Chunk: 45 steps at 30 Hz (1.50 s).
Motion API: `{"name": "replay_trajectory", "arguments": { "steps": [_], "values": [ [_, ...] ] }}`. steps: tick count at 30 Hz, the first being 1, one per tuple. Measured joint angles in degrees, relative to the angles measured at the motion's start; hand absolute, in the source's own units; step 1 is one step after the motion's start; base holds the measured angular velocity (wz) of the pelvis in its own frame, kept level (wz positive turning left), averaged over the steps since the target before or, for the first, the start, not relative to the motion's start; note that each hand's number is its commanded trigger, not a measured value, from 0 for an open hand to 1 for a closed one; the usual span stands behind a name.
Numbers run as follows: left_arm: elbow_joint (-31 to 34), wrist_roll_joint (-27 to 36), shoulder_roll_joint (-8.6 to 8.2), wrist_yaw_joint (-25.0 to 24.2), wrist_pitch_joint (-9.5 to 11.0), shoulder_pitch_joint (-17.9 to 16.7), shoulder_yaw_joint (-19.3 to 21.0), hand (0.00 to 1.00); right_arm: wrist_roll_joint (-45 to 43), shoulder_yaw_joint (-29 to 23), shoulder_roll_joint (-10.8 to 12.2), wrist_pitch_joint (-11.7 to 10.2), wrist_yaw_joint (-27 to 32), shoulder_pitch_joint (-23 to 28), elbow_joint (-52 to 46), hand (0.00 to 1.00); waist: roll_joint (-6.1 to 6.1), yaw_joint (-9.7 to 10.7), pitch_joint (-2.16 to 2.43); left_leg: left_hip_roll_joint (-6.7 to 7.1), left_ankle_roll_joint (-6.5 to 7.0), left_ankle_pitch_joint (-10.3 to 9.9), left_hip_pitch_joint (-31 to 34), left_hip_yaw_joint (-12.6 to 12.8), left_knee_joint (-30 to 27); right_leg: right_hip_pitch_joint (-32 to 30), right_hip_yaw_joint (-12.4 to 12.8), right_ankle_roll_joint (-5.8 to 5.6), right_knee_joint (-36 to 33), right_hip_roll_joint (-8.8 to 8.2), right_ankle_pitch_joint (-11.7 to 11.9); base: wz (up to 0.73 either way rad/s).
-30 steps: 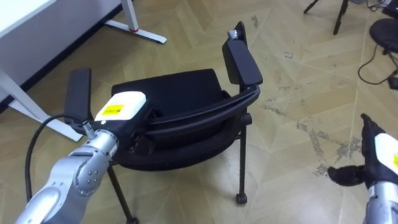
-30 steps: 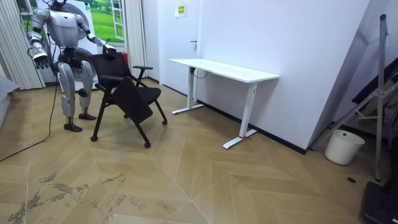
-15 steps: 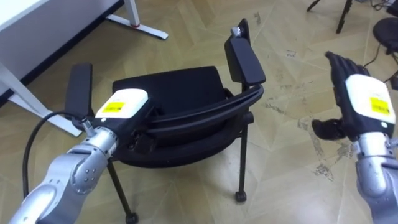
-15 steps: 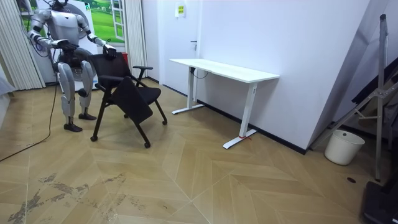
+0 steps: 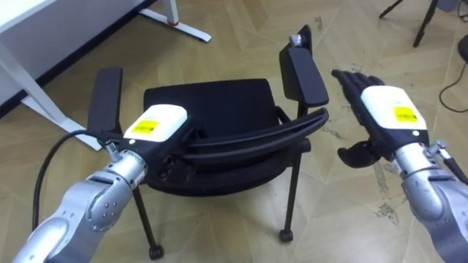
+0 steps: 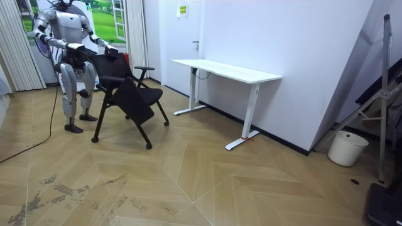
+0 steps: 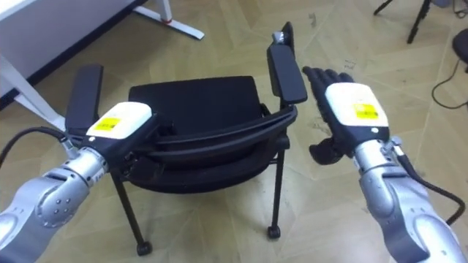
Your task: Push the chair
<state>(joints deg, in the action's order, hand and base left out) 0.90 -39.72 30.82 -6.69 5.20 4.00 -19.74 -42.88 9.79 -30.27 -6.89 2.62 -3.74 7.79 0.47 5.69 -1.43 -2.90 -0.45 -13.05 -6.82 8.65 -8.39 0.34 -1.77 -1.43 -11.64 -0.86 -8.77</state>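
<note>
Leftmost, one white desk (image 5: pixel 44 18) is seen at ten o'clock of the black chair (image 5: pixel 212 106), with its white foot (image 5: pixel 186 28) set on the floor beyond the left armrest (image 5: pixel 106 98). The left hand (image 5: pixel 155 123) is laid on the left end of the chair's back rail (image 5: pixel 256 137). Its fingers are lost against the black frame, so it cannot be told whether they are curled round it.

One chair is counted, with two armrests; the right armrest (image 5: pixel 303 73) is seen at one o'clock of the seat. At three o'clock of the chair the right hand (image 5: pixel 384 109) is held in the air just beside the rail's right end, with a gap between them. Its fingers are straight and spread, and the thumb is turned out. One yellow label is carried on the back of each hand, two in all; the print is too small to be read. Dark tripod legs (image 5: pixel 425 23) are seen at one o'clock, well apart.

From the room view, the robot is placed behind the chair, and the desk is farther from it than the chair. One white bucket (image 6: pixel 347 148) is kept by the wall, far to the room view's right.
</note>
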Motion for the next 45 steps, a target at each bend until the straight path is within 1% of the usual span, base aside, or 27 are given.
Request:
{"name": "replay_trajectory", "arguments": {
  "steps": [4, 5, 7, 8, 9, 10, 11, 12, 13, 14, 15, 17, 18, 20, 21, 25, 28, 29, 30, 31, 32, 35, 36, 37, 38, 39, 45],
  "values": [
    [0.0, 0.0, 0.27, 0.6, 0.2, 0.0, -1.2, 1.00, 0.1, 2.5, 0.0, -1.1, -2.6, -0.1, 0.0, 0.00, -0.05, -0.2, 0.01, -0.30, 0.00, 0.0, -0.9, -0.9, 0.0, 1.0, -0.2, 0.00, -0.2, 0.25, 0.0, 0.09],
    [0.0, 0.0, 0.27, 0.6, 0.7, 0.0, -1.2, 1.00, 0.1, 3.0, -0.1, -1.8, -3.3, -0.2, 0.0, 0.00, -0.05, -0.5, 0.00, -0.34, 0.00, 0.0, -1.0, -1.0, 0.0, 1.1, -0.2, 0.00, -0.2, 0.31, 0.0, 0.00],
    [-0.4, 0.0, 0.25, 0.6, 1.6, 0.3, -1.3, 1.00, -0.2, 4.3, -0.6, -2.0, -4.3, -0.7, 0.0, 0.00, -0.01, -1.1, -0.02, -0.47, -0.02, 0.0, -1.4, -1.3, 0.0, 0.6, -0.3, 0.15, -1.5, 0.43, -0.1, -0.08],
    [-0.8, -0.1, 0.25, 0.6, 1.9, 0.3, -1.4, 1.00, -0.2, 4.6, -0.9, -2.4, -5.0, -1.1, 0.1, 0.00, 0.09, -1.2, -0.08, -0.79, 0.04, 0.1, -2.1, -3.0, 0.0, -0.7, -1.3, 0.84, -5.2, 0.65, -0.7, -0.11],
    [-1.0, -0.3, 0.63, 0.7, 2.1, 0.3, -1.5, 1.00, -0.2, 4.7, -0.9, -3.3, -5.4, -1.3, 0.1, 0.00, 0.22, -1.0, -0.43, -2.03, 0.09, 0.1, -2.9, -7.2, 0.2, -4.1, -2.1, 2.39, -9.8, 1.90, -2.6, -0.16],
    [-0.9, -0.4, 1.48, 1.0, 2.5, 0.3, -1.3, 1.00, -0.2, 4.8, -0.7, -3.8, -5.5, -1.5, 0.1, 0.00, 0.23, -1.3, -0.50, -2.42, 0.06, 0.0, -2.7, -8.4, 0.0, -5.3, -1.1, 3.46, -7.5, 3.32, -2.5, -0.20],
    [-0.4, -0.3, 3.74, 1.5, 3.7, 0.5, -0.3, 1.00, -0.1, 5.0, -0.9, -4.6, -5.9, -2.4, -0.3, 0.00, -1.87, -1.5, -0.23, -2.06, -0.82, -0.6, -1.6, -8.3, -1.2, -7.0, -0.7, 4.57, 0.9, 4.20, 4.8, 0.19],
    [-1.8, -0.4, 2.98, 2.0, 3.5, 1.2, -0.5, 1.00, 0.0, 5.4, -2.0, -4.6, -6.1, -2.5, -0.2, 0.00, -0.68, -0.7, -0.74, -2.88, -1.73, -1.7, -1.1, -6.9, -2.1, -6.3, -2.4, 4.71, 0.0, 4.35, 6.0, 0.34],
    [-2.7, -0.4, 2.68, 2.3, 3.5, 1.8, -0.9, 1.00, 0.0, 5.6, -2.2, -4.3, -6.4, -2.6, -0.2, 0.00, -0.65, -0.6, -0.60, -2.84, -1.75, -1.7, -1.1, -5.6, -1.8, -6.1, -2.5, 4.72, -0.1, 4.32, 6.0, 0.39],
    [-4.0, -0.4, 2.56, 2.3, 3.6, 3.4, -1.5, 1.00, 0.0, 6.2, -2.3, -4.2, -6.6, -3.0, -0.2, 0.00, -0.70, -0.9, -0.63, -3.33, -2.06, -1.5, -1.3, -3.5, -1.2, -6.1, -1.7, 4.72, -0.1, 4.45, 6.0, 0.11],
    [-4.9, -0.5, 2.43, 2.4, 3.6, 4.8, -2.2, 1.00, -0.1, 7.0, -2.3, -4.3, -6.7, -3.5, -0.2, 0.00, -0.76, -0.8, -0.64, -3.41, -2.12, -1.5, -1.1, -2.7, -0.7, -6.2, -0.6, 4.72, 0.1, 4.52, 6.0, 0.08],
    [-5.8, -0.8, 1.77, 2.5, 3.3, 6.3, -3.1, 1.00, -0.2, 7.5, -2.3, -4.5, -7.4, -3.8, -0.2, 0.00, -0.79, -0.8, -0.60, -3.11, -2.10, -1.5, -1.3, -2.3, -0.1, -6.5, -0.6, 4.38, 0.1, 4.76, 5.9, 0.07],
    [-5.9, -1.2, 1.63, 2.5, 3.3, 6.3, -3.3, 1.00, -0.2, 7.8, -2.3, -4.5, -8.1, -3.9, -0.5, 0.00, -1.10, -1.1, -0.41, -2.75, -2.05, -1.5, -1.4, -2.1, -0.2, -6.5, -0.9, 4.31, 0.1, 4.95, 6.0, -0.05],
    [-5.9, -1.4, 1.63, 2.5, 3.3, 6.3, -3.8, 1.00, -0.2, 8.3, -2.5, -4.4, -9.2, -3.9, -1.2, 0.00, -1.17, -1.2, -0.32, -2.40, -2.05, -1.5, -1.5, -2.1, -0.7, -6.4, -1.7, 4.20, 0.1, 4.79, 6.0, -0.11],
    [-5.9, -1.4, 1.63, 2.5, 3.3, 6.3, -4.0, 1.00, -0.2, 8.9, -2.7, -4.4, -9.6, -3.9, -1.8, 0.00, -1.08, -1.4, -0.27, -2.27, -2.05, -1.5, -1.4, -2.1, -0.8, -6.4, -1.6, 4.18, 0.0, 4.63, 6.0, -0.04],
    [-5.9, -1.4, 1.63, 2.5, 3.4, 6.3, -4.2, 1.00, -0.2, 9.9, -2.8, -4.8, -10.4, -4.2, -2.0, 0.00, -0.97, -1.6, -0.20, -2.29, -2.04, -1.5, -1.3, -2.1, -1.1, -6.4, -1.8, 4.18, 0.0, 4.60, 6.0, 0.00],
    [-5.9, -1.4, 1.65, 2.5, 3.4, 6.3, -4.4, 1.00, -0.4, 11.0, -3.2, -4.1, -11.2, -4.2, -3.5, 0.00, -0.70, -2.3, -0.06, -2.38, -2.04, -1.5, -1.3, -1.7, -1.2, -6.4, -2.3, 4.18, 0.0, 4.60, 6.0, -0.03],
    [-6.0, -1.4, 1.64, 2.5, 3.3, 6.3, -4.6, 1.00, -0.1, 11.8, -3.3, -4.0, -11.7, -4.3, -4.0, 0.00, -0.49, -2.6, 0.08, -2.46, -2.04, -1.5, -1.3, -1.2, -1.2, -6.4, -2.3, 4.18, 0.0, 4.36, 6.0, -0.05],
    [-6.1, -1.4, 1.63, 2.5, 3.3, 6.3, -4.8, 1.00, 0.0, 12.3, -3.2, -4.0, -11.7, -4.3, -4.2, 0.00, -0.40, -2.6, 0.14, -2.46, -2.04, -1.5, -1.4, -1.0, -1.2, -6.3, -2.2, 4.18, 0.0, 4.33, 6.0, 0.00],
    [-6.2, -1.3, 1.58, 2.5, 3.0, 6.3, -5.2, 1.00, 0.1, 13.2, -3.2, -4.0, -11.6, -4.4, -4.3, 0.00, -0.14, -2.7, 0.31, -2.46, -2.04, -1.5, -1.4, -0.8, -1.4, -6.1, -2.0, 4.18, 0.0, 4.23, 6.0, 0.00],
    [-6.2, -1.4, 1.29, 2.1, 2.7, 6.3, -5.4, 1.00, 0.1, 14.1, -3.2, -4.0, -11.7, -4.5, -4.3, 0.00, -0.01, -2.8, 0.39, -2.43, -2.04, -1.5, -1.6, -0.8, -1.5, -5.8, -1.6, 4.18, 0.0, 4.23, 6.0, 0.00],
    [-6.1, -1.4, 1.10, 2.0, 2.6, 6.3, -6.0, 1.00, 0.2, 15.2, -3.0, -4.0, -12.0, -4.6, -4.3, 0.00, 0.03, -2.8, 0.38, -2.40, -2.04, -1.5, -1.9, -1.0, -1.2, -5.5, -2.1, 4.18, 0.2, 4.46, 6.0, 0.06],
    [-6.1, -1.6, 0.91, 2.0, 2.6, 6.3, -6.1, 1.00, 0.2, 15.3, -2.9, -4.0, -12.3, -4.6, -4.3, 0.28, 0.03, -2.8, 0.38, -2.34, -2.04, -1.5, -1.7, -1.2, -1.2, -5.5, -2.7, 4.18, 0.2, 4.38, 6.0, 0.13],
    [-6.1, -1.7, 0.89, 2.0, 2.6, 6.3, -6.1, 1.00, 0.2, 15.4, -2.8, -4.0, -12.3, -4.6, -4.3, 0.42, 0.03, -2.8, 0.38, -2.32, -2.04, -1.5, -1.7, -1.2, -1.2, -5.5, -2.9, 4.18, 0.2, 4.31, 6.0, 0.11],
    [-6.1, -1.8, 0.90, 2.0, 2.6, 6.3, -6.1, 1.00, 0.2, 15.4, -2.7, -4.0, -12.5, -4.6, -4.3, 0.73, 0.03, -2.8, 0.38, -2.31, -2.03, -1.5, -1.6, -1.2, -1.2, -5.5, -3.0, 4.17, 0.2, 4.27, 6.0, 0.06],
    [-6.1, -1.9, 0.90, 1.9, 2.6, 6.3, -6.1, 1.00, 0.2, 15.4, -2.6, -4.0, -12.6, -4.6, -4.3, 1.00, 0.03, -2.8, 0.38, -2.31, -2.03, -1.5, -1.6, -1.3, -1.2, -5.5, -3.0, 4.17, 0.2, 4.27, 6.0, 0.04],
    [-6.1, -3.8, 0.58, 1.9, 2.4, 6.3, -6.2, 1.00, 0.9, 15.3, -1.9, -3.5, -12.9, -4.6, -4.2, 1.00, 0.07, -2.8, 0.37, -2.27, -2.03, -1.5, -1.4, -1.6, -1.2, -5.5, -3.5, 4.18, 0.2, 4.12, 6.0, 0.05]
  ]
}}
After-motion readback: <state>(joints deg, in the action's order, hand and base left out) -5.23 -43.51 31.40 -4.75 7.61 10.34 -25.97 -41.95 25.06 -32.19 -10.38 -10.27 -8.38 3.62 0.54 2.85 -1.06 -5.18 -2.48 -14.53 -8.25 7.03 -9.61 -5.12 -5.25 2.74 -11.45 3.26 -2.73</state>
